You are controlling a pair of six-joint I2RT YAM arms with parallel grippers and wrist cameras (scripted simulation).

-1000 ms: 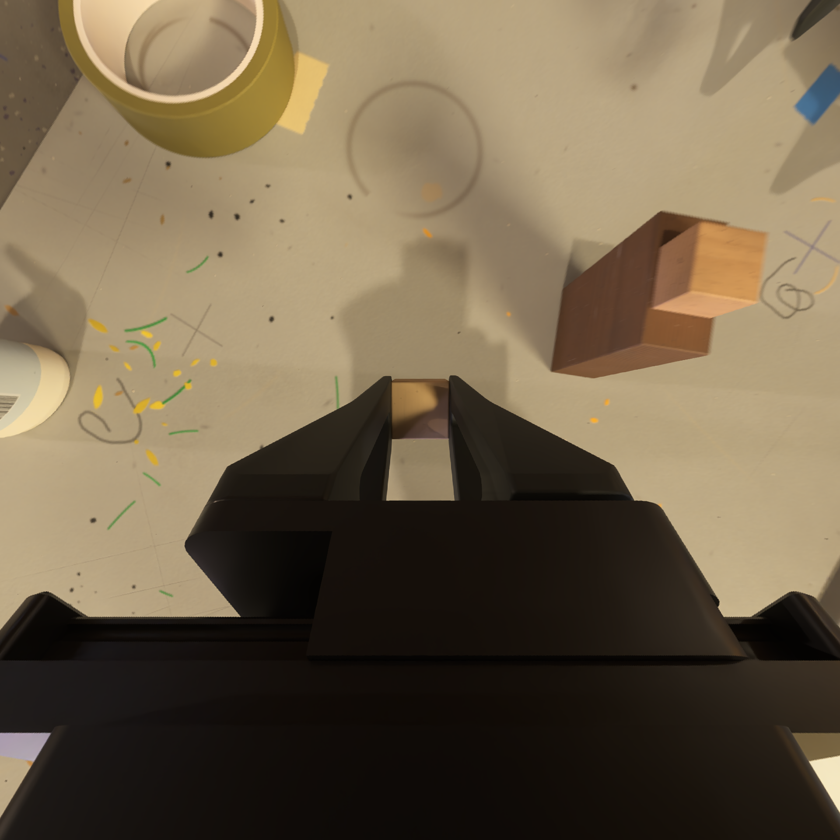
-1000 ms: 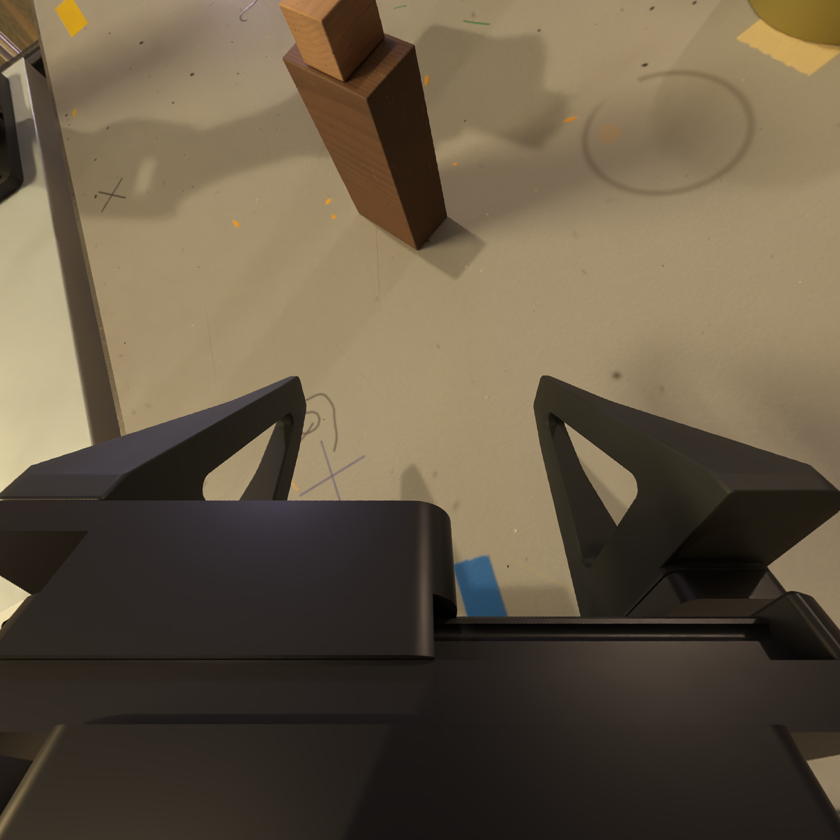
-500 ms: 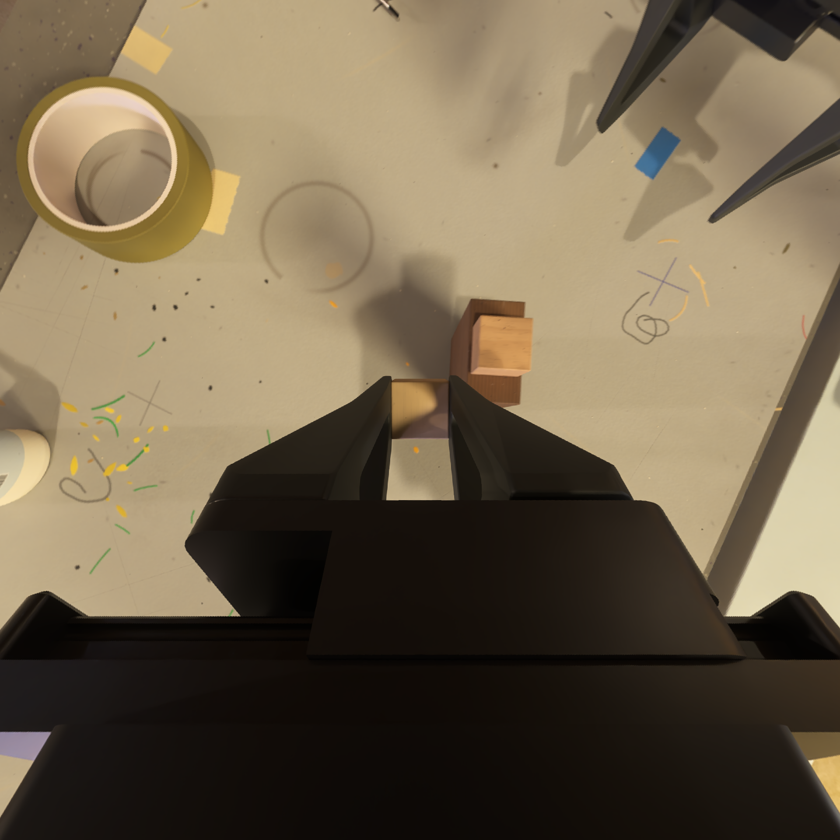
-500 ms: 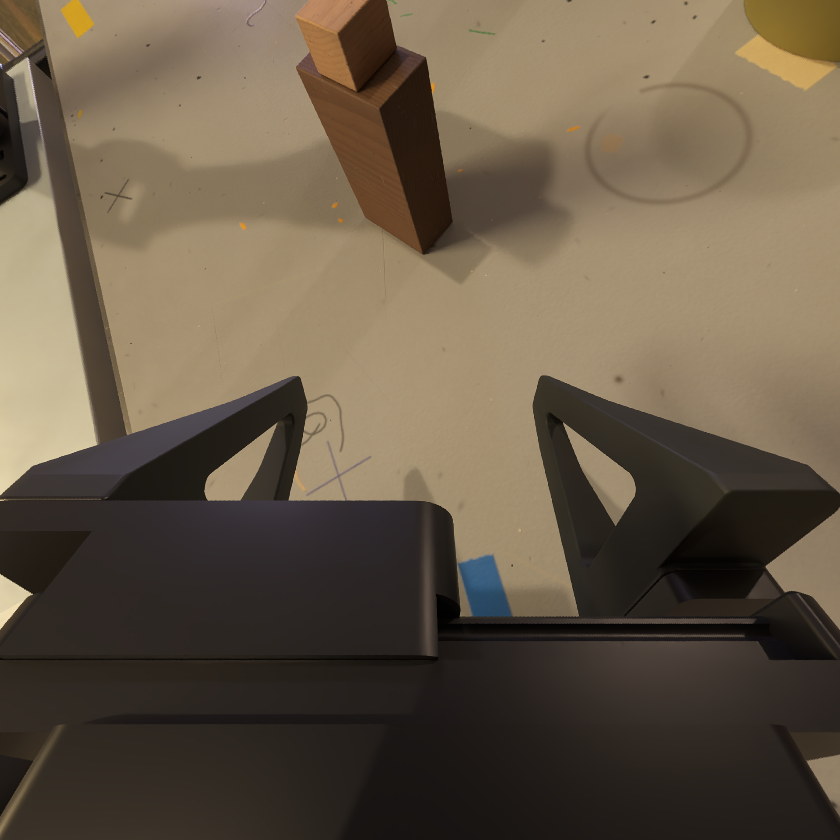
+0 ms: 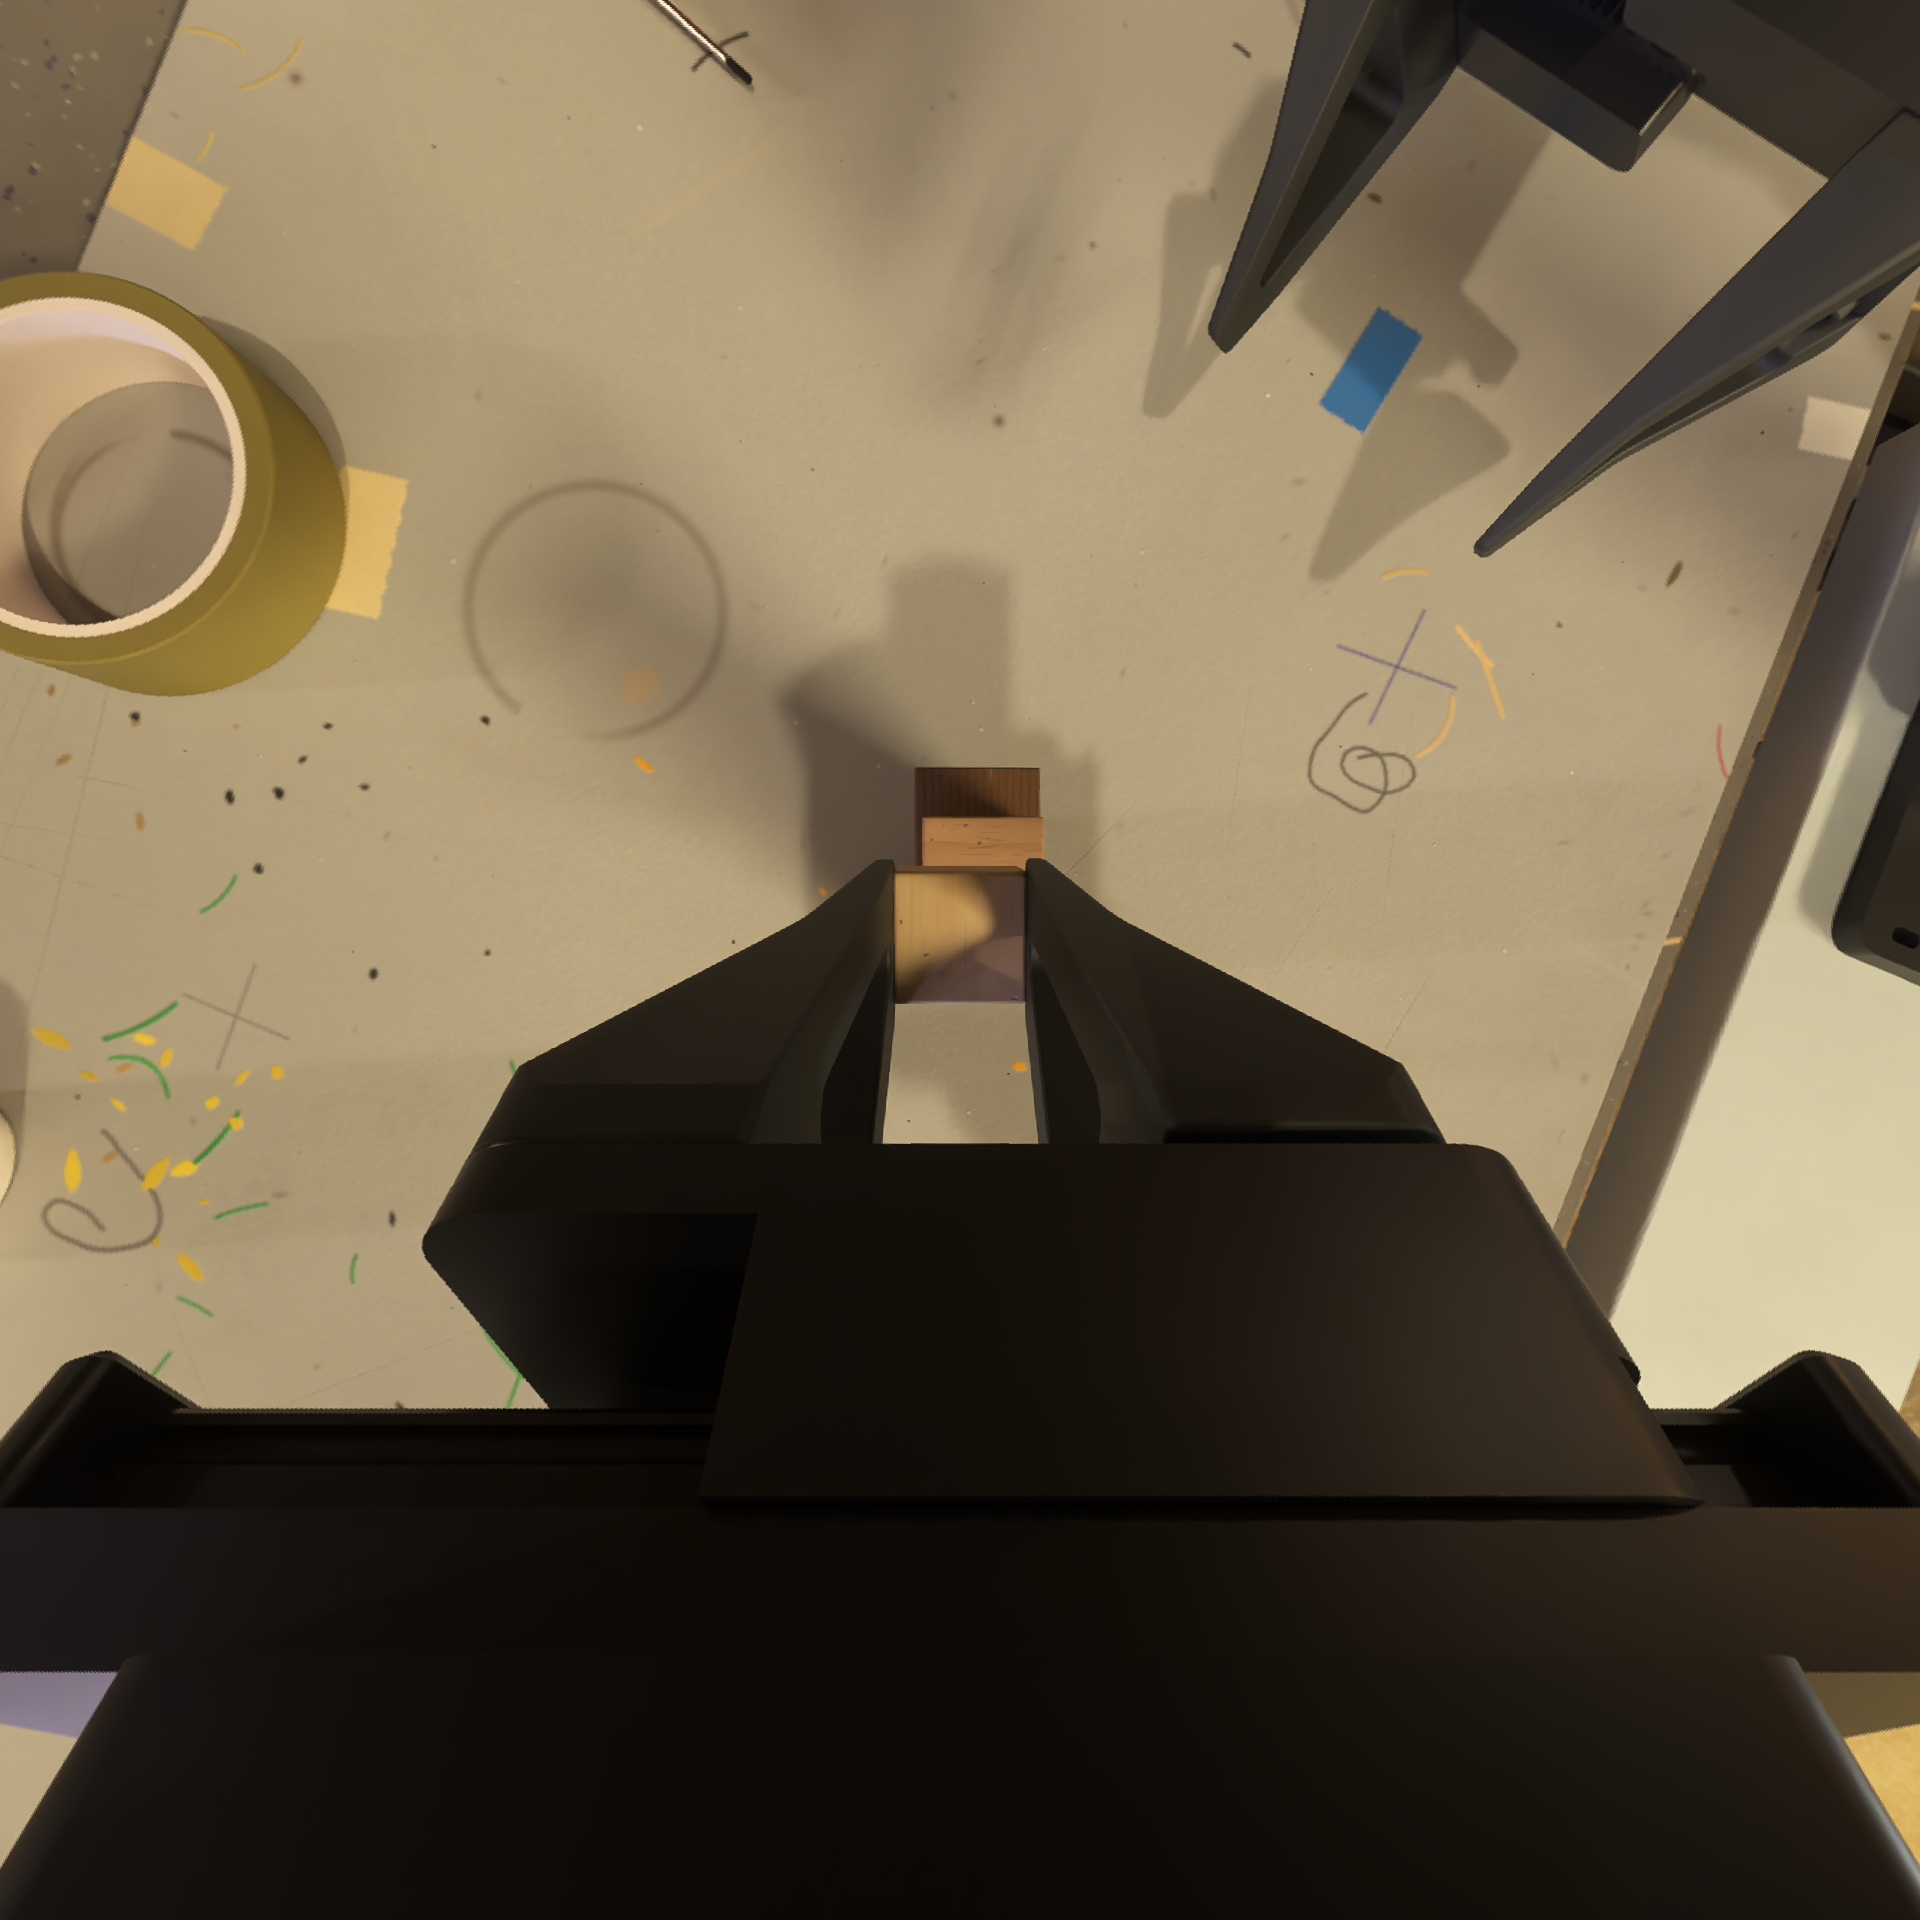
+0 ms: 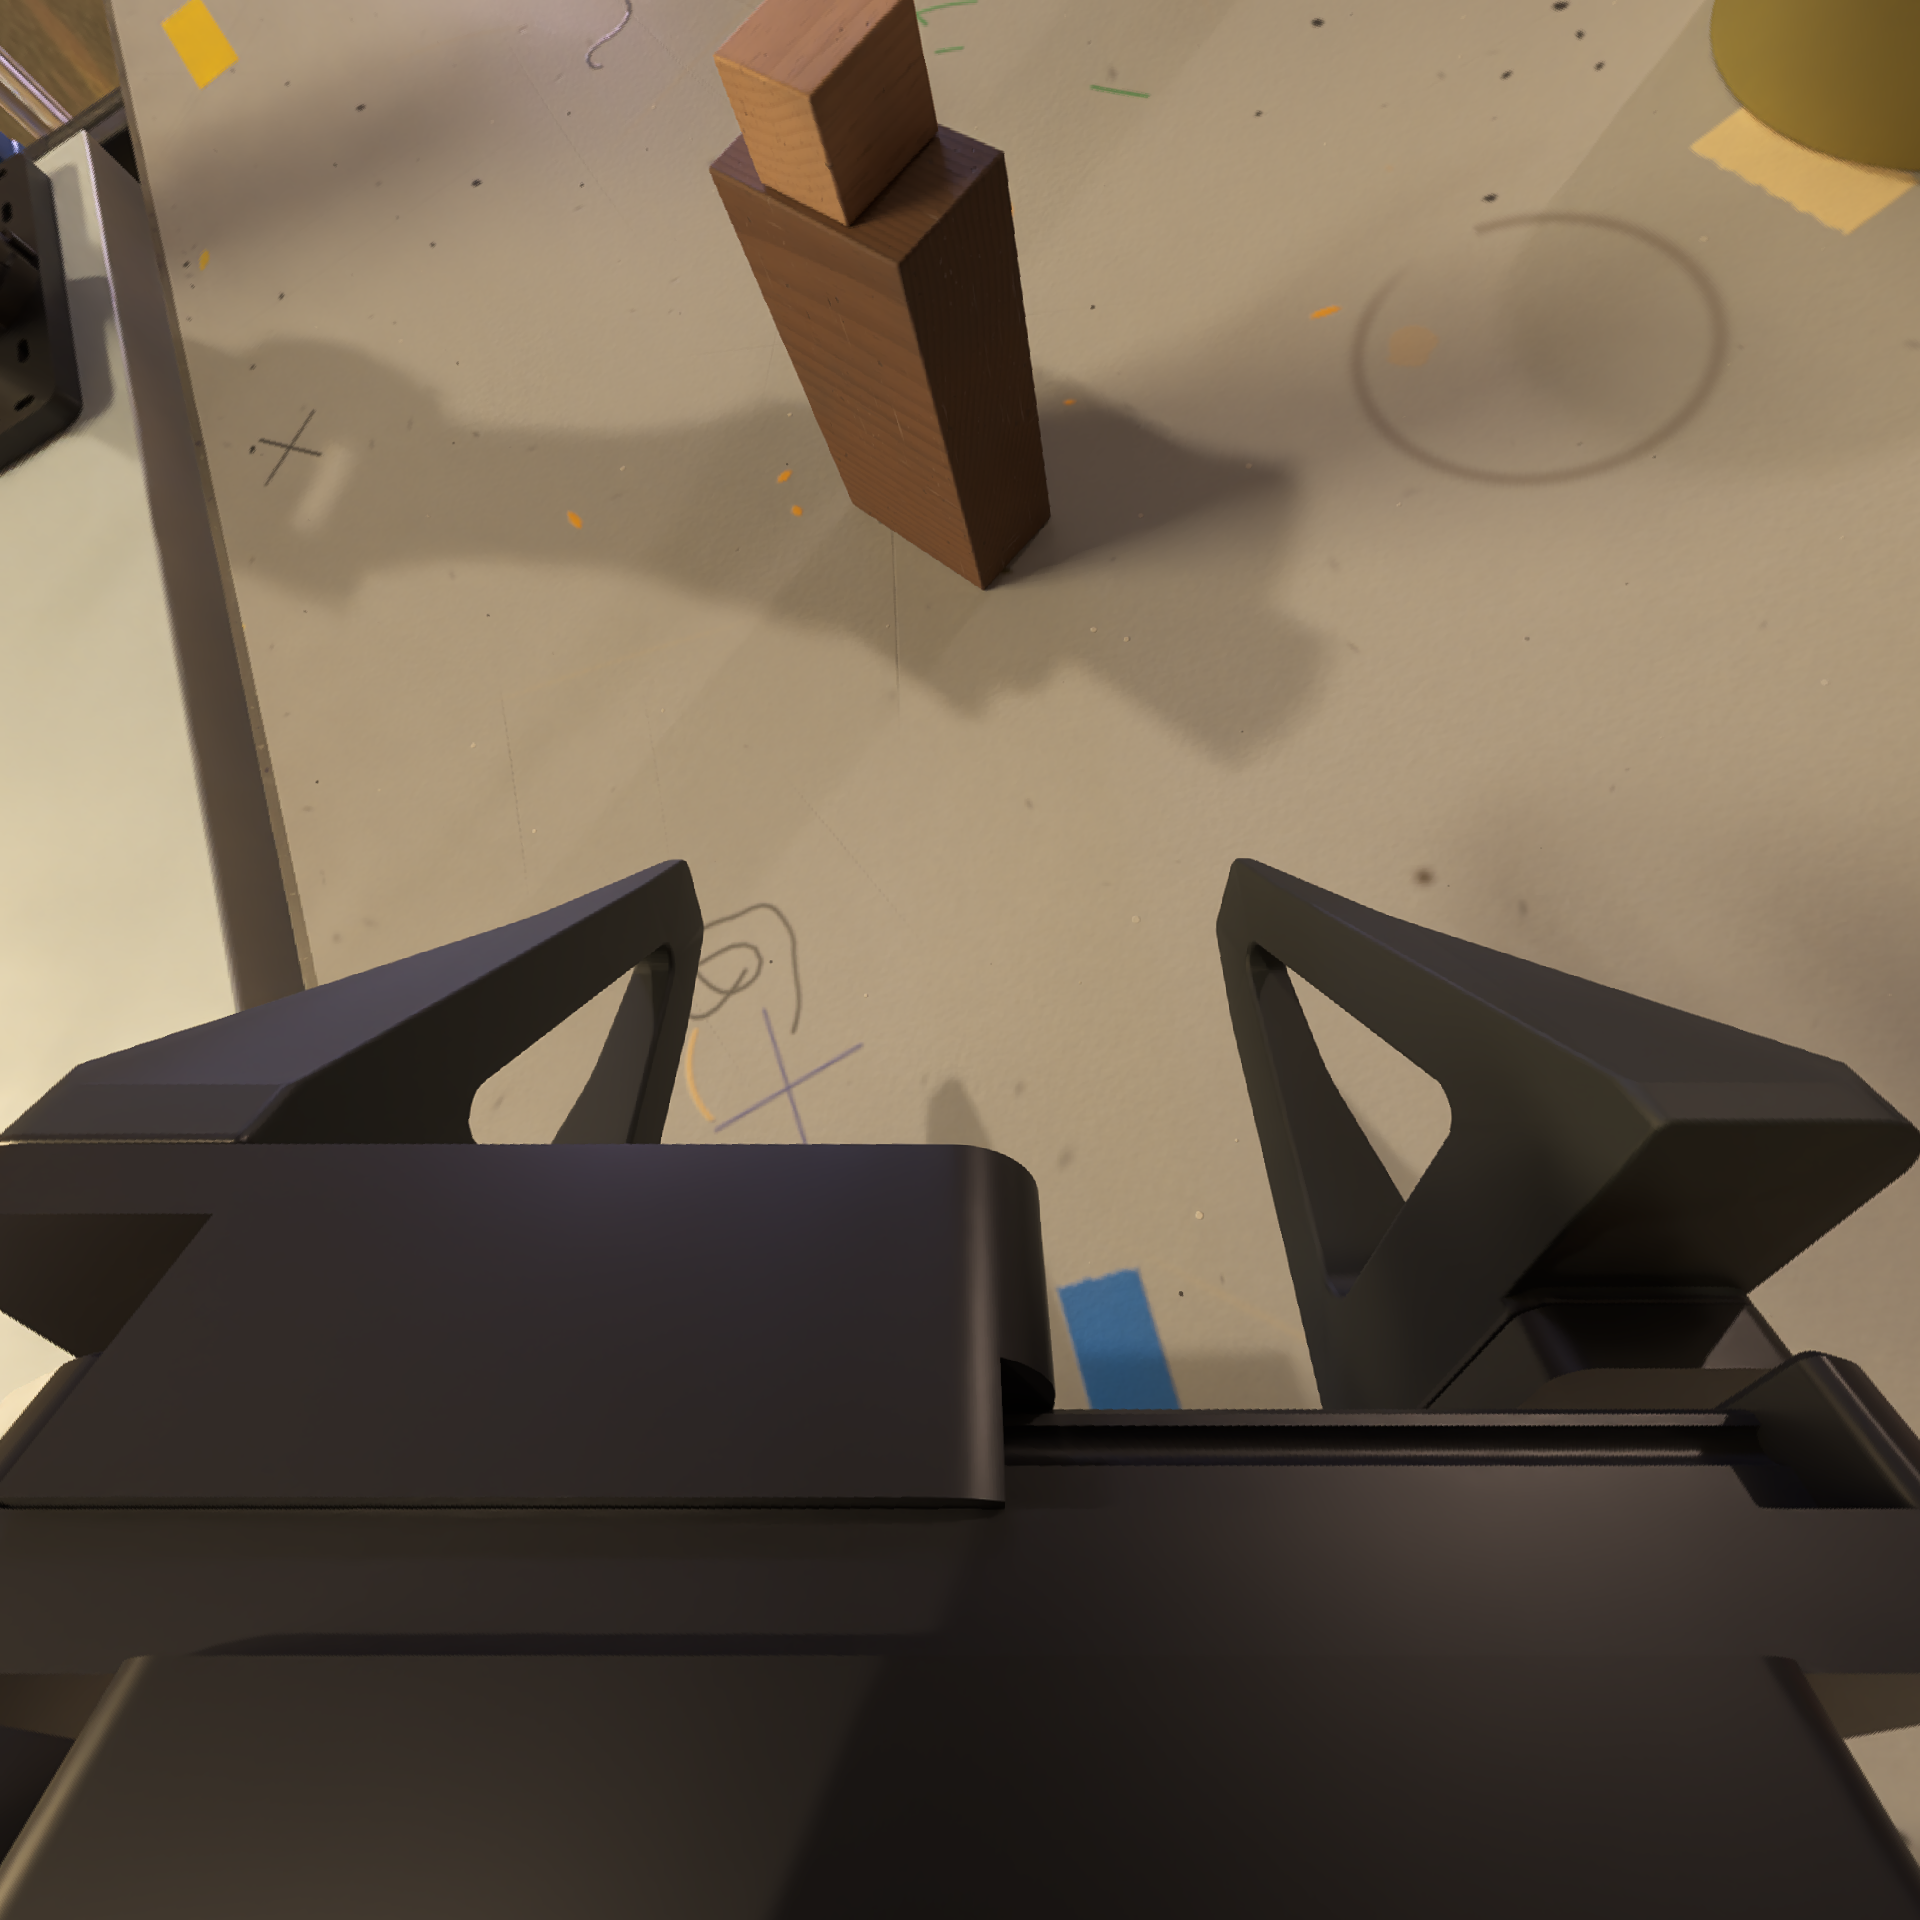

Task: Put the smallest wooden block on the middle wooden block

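Three wooden blocks show: the smallest wooden block [image 5: 958, 935] is clamped between the fingers of the left hand [image 5: 960, 883], raised over the stack, where the middle wooden block [image 6: 826, 109] sits atop the tall dark block [image 6: 904, 353] standing on the counter [image 6: 1143, 727]. Half a second ago the stack lay just right of the fingertips; now it lies directly beyond them. Well beside the stack, the yellow tape roll [image 5: 156, 488] stands empty. The right hand [image 6: 956, 894] hangs spread apart, holding nothing.
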